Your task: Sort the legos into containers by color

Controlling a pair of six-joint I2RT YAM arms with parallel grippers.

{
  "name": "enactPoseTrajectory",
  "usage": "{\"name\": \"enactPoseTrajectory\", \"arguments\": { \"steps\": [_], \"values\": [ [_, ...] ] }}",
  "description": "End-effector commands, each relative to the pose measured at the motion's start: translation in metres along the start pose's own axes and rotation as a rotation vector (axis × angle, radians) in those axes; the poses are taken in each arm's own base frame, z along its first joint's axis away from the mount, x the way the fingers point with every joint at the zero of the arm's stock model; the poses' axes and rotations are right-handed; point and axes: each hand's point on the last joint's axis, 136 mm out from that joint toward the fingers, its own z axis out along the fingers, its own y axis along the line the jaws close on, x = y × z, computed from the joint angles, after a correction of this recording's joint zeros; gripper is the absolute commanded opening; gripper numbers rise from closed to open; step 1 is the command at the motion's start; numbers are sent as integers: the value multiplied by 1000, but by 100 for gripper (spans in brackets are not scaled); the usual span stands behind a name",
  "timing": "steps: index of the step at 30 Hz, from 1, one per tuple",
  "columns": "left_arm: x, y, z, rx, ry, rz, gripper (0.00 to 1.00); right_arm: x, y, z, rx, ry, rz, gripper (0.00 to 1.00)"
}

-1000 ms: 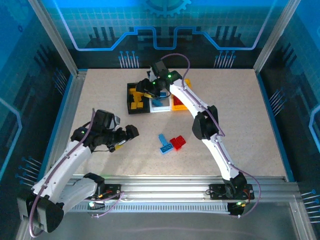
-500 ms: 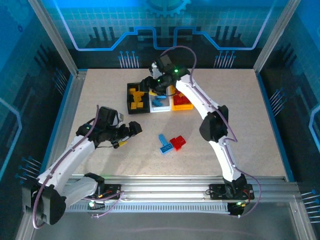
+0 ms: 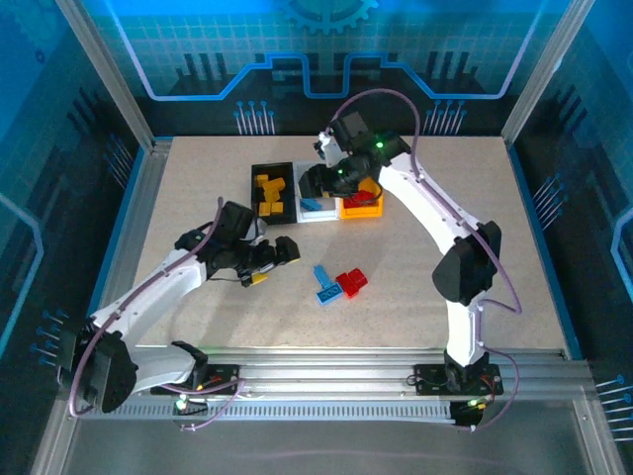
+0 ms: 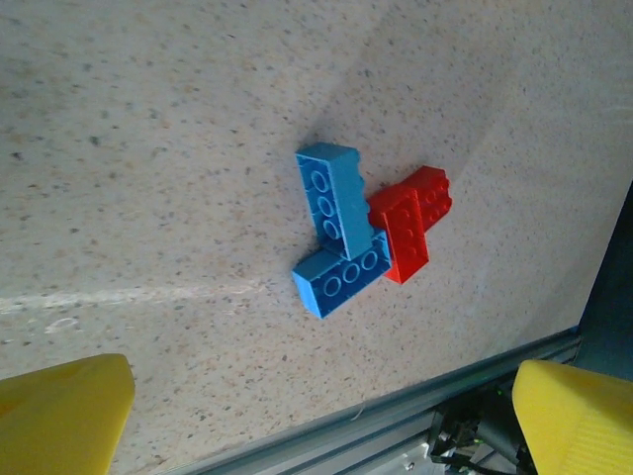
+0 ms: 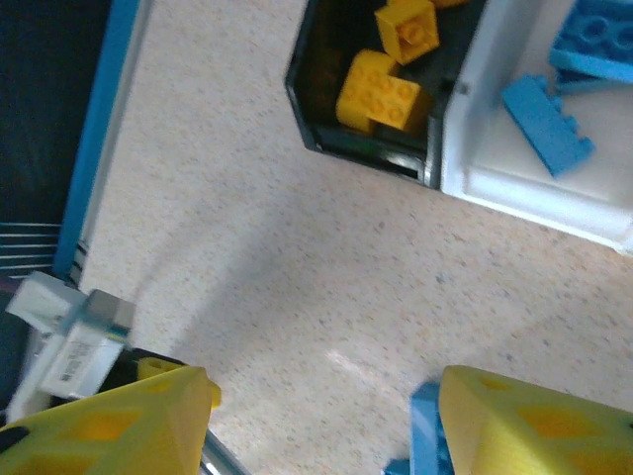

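Both arms have moved: the left end effector [image 3: 275,260] slid nearer the loose bricks, and the right end effector [image 3: 321,181] pulled back from the black plastic bin [image 3: 254,193]. From above, two small blue studded bricks [image 3: 324,285] and two small red studded bricks [image 3: 352,281] lie together on the speckled tabletop [image 3: 475,247]. On the left wrist camera, the left end effector is wide open and empty, and red touches blue. I think it should pinch one brick only, by its free sides. On the right wrist camera, the right end effector [image 5: 321,396] is open and empty. Chunky yellow bricks [image 5: 381,94] sit in the black bin, and blue ones in the white plastic bin [image 5: 514,203].
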Motion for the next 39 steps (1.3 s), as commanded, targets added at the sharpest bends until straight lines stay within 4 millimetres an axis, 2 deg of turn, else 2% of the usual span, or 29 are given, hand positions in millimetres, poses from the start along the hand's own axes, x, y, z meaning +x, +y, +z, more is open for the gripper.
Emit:
{"name": "enactPoseTrajectory", "arguments": {
  "steps": [1,12,23,27,30,35,39],
  "values": [
    [-4,-15,1,6,-12,17,99,13,-12,-27,53,-9,-14,65],
    [-3,-27,10,30,51,112,99,75,-34,-66,168,5,155,65],
    [25,-19,4,103,101,163,99,153,-60,-94,317,28,403,67],
    [31,-20,7,150,116,172,99,187,-72,-94,370,44,514,67],
    [35,-19,11,164,128,184,99,203,-74,-93,405,39,536,68],
    [40,-19,7,176,130,195,99,219,-69,-88,429,69,531,69],
    [40,-17,6,162,121,220,99,219,-68,-79,427,91,506,69]
  ]
}}
